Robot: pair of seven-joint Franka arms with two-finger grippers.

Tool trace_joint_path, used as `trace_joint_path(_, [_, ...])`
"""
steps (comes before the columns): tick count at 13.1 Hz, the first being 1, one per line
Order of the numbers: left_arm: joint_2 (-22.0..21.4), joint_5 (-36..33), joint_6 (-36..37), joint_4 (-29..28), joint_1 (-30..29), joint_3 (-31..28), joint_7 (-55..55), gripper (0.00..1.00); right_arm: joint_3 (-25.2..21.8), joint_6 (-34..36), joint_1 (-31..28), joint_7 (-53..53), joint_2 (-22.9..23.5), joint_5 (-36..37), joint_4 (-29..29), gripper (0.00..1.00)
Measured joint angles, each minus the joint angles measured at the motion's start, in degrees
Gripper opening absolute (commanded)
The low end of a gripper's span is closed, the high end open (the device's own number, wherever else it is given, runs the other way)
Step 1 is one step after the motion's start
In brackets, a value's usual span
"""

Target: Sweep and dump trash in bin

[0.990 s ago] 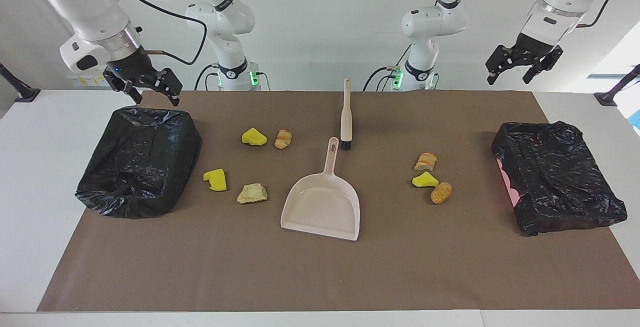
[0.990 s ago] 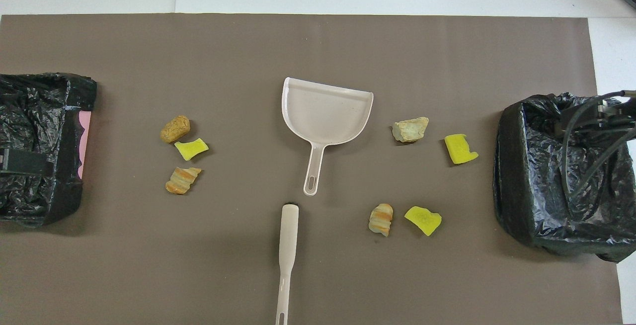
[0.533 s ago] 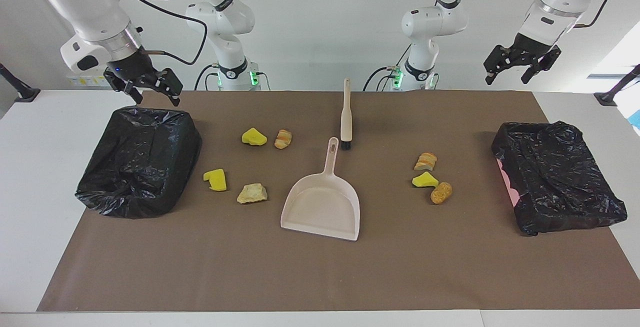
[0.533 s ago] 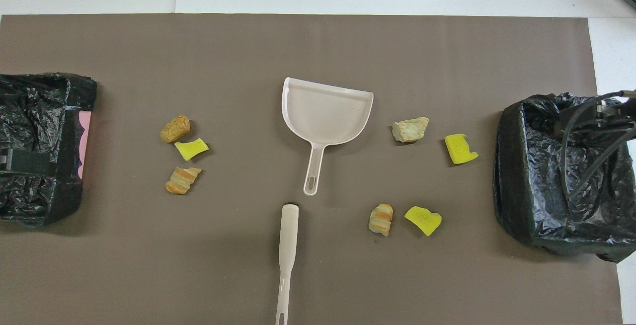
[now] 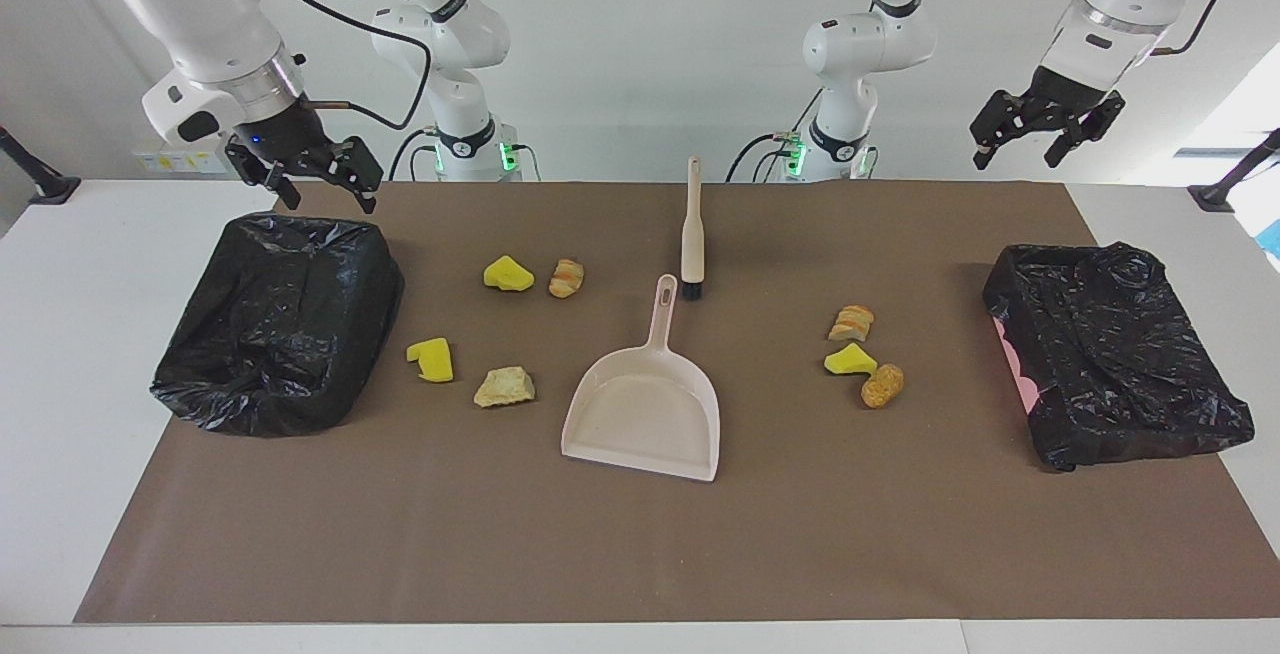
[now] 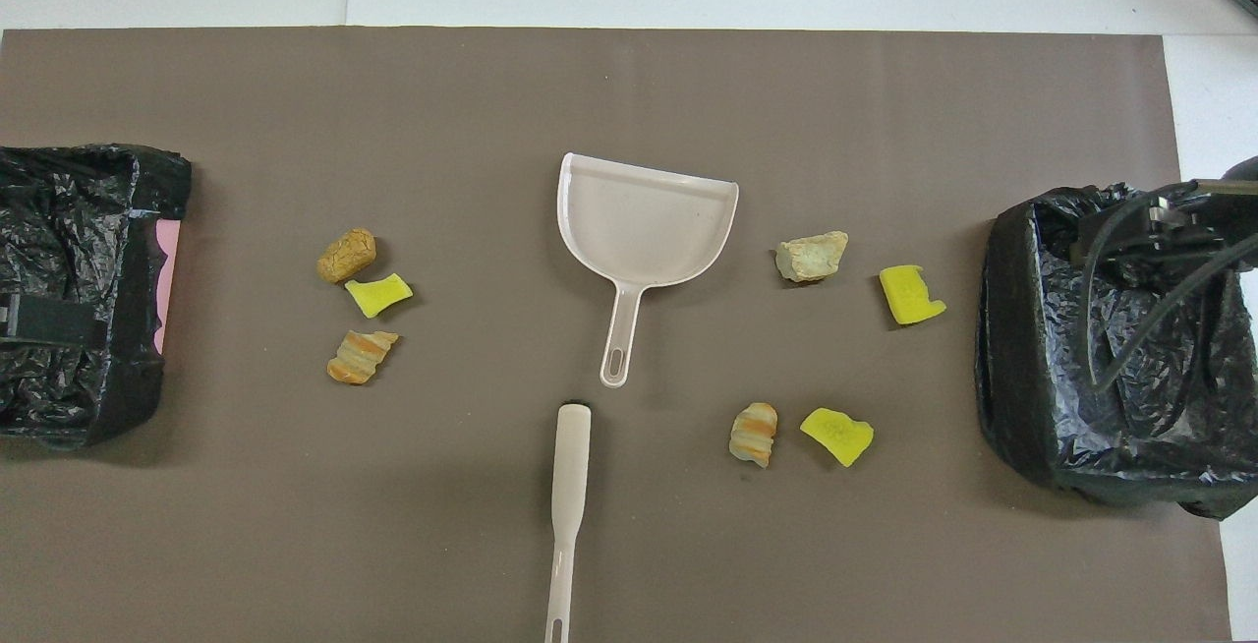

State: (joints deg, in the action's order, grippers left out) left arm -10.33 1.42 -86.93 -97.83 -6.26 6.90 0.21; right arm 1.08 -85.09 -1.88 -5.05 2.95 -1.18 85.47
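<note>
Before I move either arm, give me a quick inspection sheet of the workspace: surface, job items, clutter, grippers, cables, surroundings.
Surface: brown mat on a white table, lying flat.
Job's things: seven scraps of trash lie loose on the mat, four toward the right arm's end, three toward the left arm's end. Dustpan mid-mat and empty; brush nearer the robots, bristles by the dustpan handle. Two black-bagged bins, one at each end.
Clutter: nothing seen.
Grippers: right gripper open, empty, up over its bin's edge; left gripper open, empty, raised near its bin.
Cables: black cable along the right arm, off the mat.
Surroundings: white wall, black stands at the table corners.
</note>
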Motion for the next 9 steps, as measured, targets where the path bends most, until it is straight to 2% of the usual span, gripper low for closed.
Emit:
trace_joint_path(5, [0.0, 0.0, -0.2, 0.0, 0.0, 0.0, 0.0, 1.00, 0.1, -1.4, 2.6, -2.1, 0.3, 0.0, 0.2, 1.00])
trace_joint_path(9, [0.0, 0.0, -0.2, 0.0, 0.0, -0.3, 0.0, 1.00, 0.2, -5.4, 6.9, -4.7, 3.8, 0.0, 0.9, 1.00])
